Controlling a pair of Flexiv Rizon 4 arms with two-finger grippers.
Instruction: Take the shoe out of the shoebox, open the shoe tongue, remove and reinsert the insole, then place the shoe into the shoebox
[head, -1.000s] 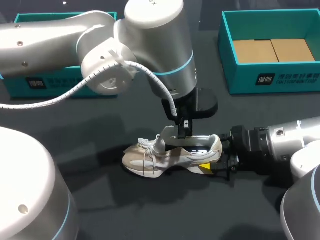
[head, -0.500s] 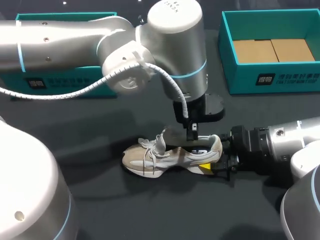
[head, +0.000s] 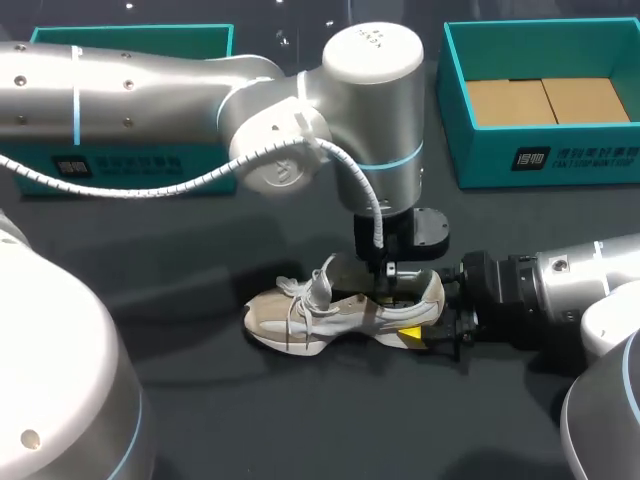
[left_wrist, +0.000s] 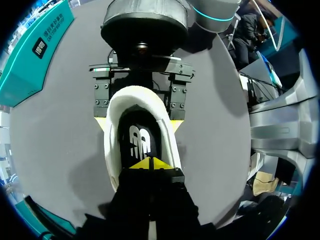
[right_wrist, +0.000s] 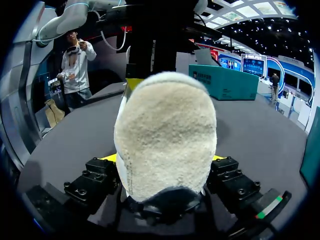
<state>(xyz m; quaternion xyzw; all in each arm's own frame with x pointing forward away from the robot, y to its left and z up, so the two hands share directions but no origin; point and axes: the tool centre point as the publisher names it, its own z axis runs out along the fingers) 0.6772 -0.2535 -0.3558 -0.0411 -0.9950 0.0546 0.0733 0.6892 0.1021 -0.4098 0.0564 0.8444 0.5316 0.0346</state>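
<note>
A beige and white sneaker (head: 330, 318) stands on its sole on the dark table, toe toward the left. Its heel (right_wrist: 165, 135) sits between the yellow-tipped fingers of my right gripper (head: 432, 318), which is shut on it from both sides. My left gripper (head: 389, 275) points straight down into the shoe's opening. In the left wrist view its yellow tips (left_wrist: 150, 164) are pressed together, shut, just above the black insole (left_wrist: 139, 142) with a white logo. My right gripper (left_wrist: 138, 122) clamps the heel ahead of it.
A teal shoebox (head: 540, 155) with brown cardboard inside stands at the back right. A second teal box (head: 130, 38) sits at the back left, mostly behind my left arm. Bare dark table surrounds the shoe.
My left arm has swung to the right and lowered its gripper into the shoe's opening. The shoe and my right arm have stayed put.
</note>
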